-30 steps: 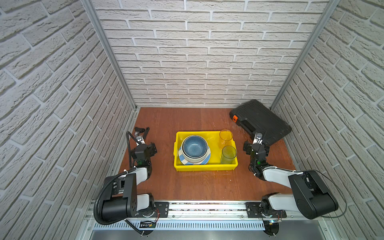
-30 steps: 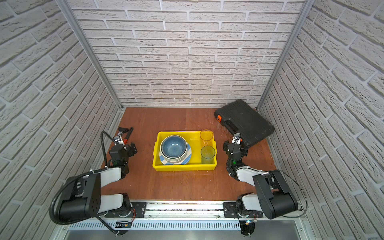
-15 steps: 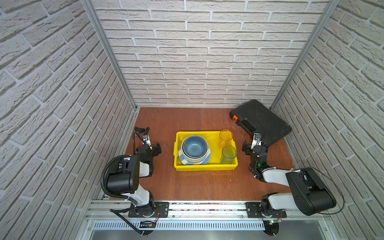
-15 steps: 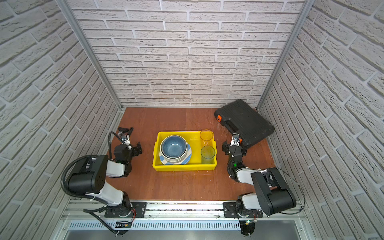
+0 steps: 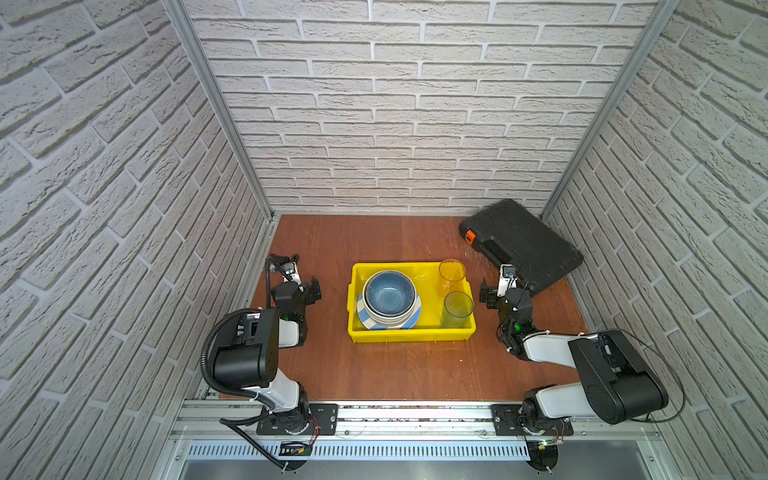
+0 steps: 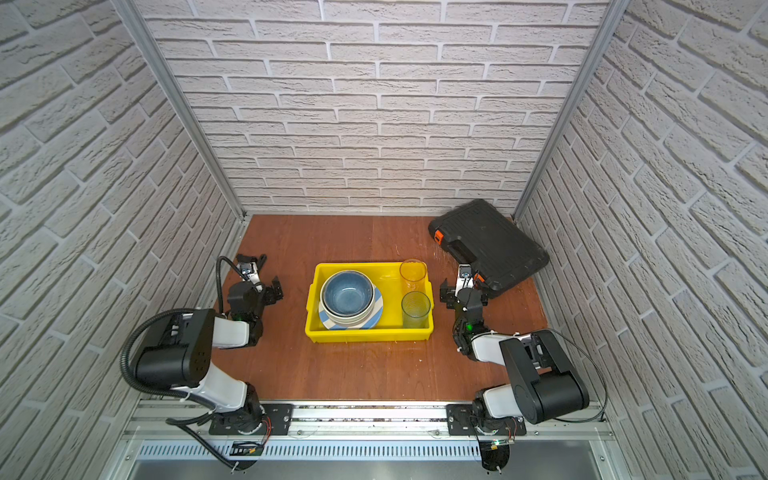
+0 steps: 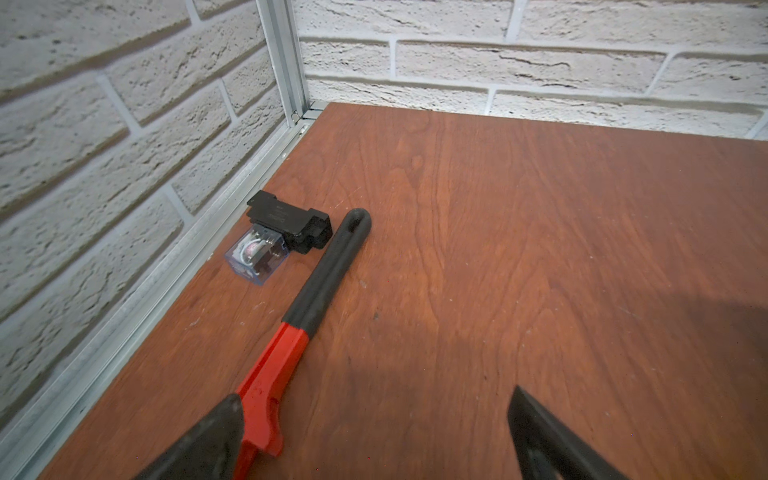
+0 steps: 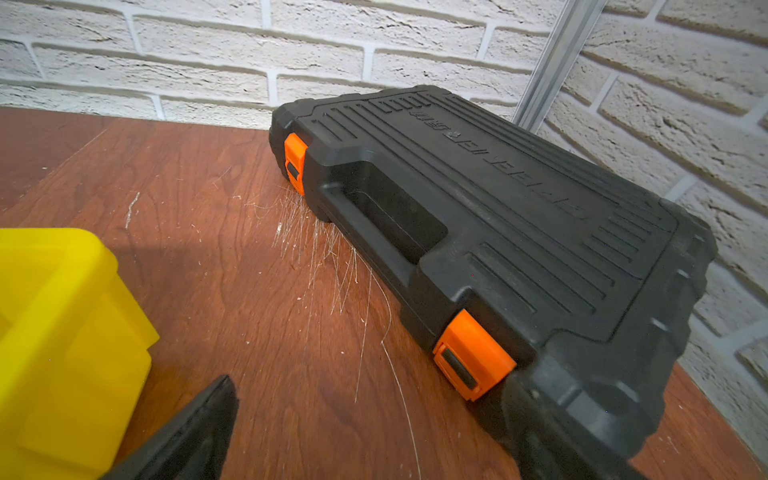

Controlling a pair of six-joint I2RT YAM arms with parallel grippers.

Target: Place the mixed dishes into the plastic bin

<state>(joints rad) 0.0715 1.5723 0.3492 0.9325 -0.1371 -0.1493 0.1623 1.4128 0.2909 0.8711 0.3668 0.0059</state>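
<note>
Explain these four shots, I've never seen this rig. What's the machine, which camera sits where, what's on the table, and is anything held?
It is a two-armed tabletop robot, and each arm ends in a two-finger gripper. Both top views come from one camera head overhead, looking down on the whole wooden table. The other two pictures come from cameras on the wrists. The left gripper looks at a red-handled tool and a small clear-cased part by the wall. The right gripper looks at the black case and a corner of the yellow bin. In the bin sit nested bowls, with the blue bowl on top, on a striped plate, plus two clear tumblers standing. Both grippers are open and hold nothing.
</note>
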